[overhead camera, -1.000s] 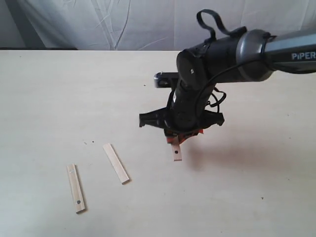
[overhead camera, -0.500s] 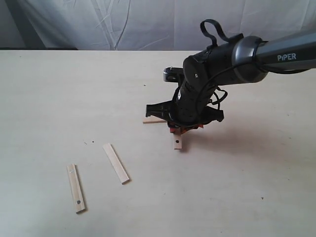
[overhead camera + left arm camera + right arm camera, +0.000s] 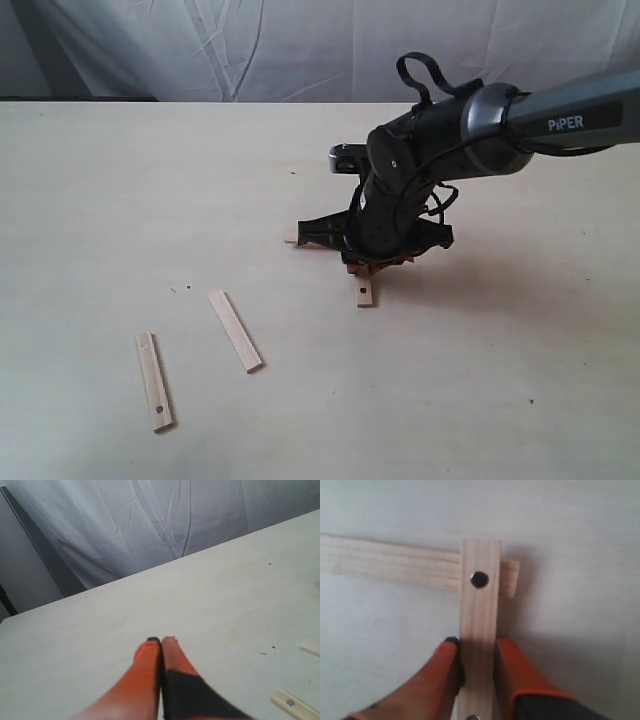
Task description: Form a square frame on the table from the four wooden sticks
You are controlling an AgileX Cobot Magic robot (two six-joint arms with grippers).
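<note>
**Right arm down: holed stick laid across plain one**

Lowered since a second ago, the right gripper (image 3: pixel 364 270) now has the holed stick (image 3: pixel 480 610) down on the table (image 3: pixel 120 200). Its holed end laps the end of the plain stick (image 3: pixel 390 562) at a right angle; the overlap likely forms the frame's first corner. Orange fingers (image 3: pixel 442 672) flank its two edges; pinching or just freed, cannot tell. The left gripper (image 3: pixel 161 641) idles, tips pressed together, empty. The spare plain stick (image 3: pixel 235 331) and spare holed stick (image 3: pixel 154 381) lie well apart on the left arm's side.

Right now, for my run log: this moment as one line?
right fingers: astride holed stick | holed stick: lies across end of plain stick | left fingers: shut, empty
</note>
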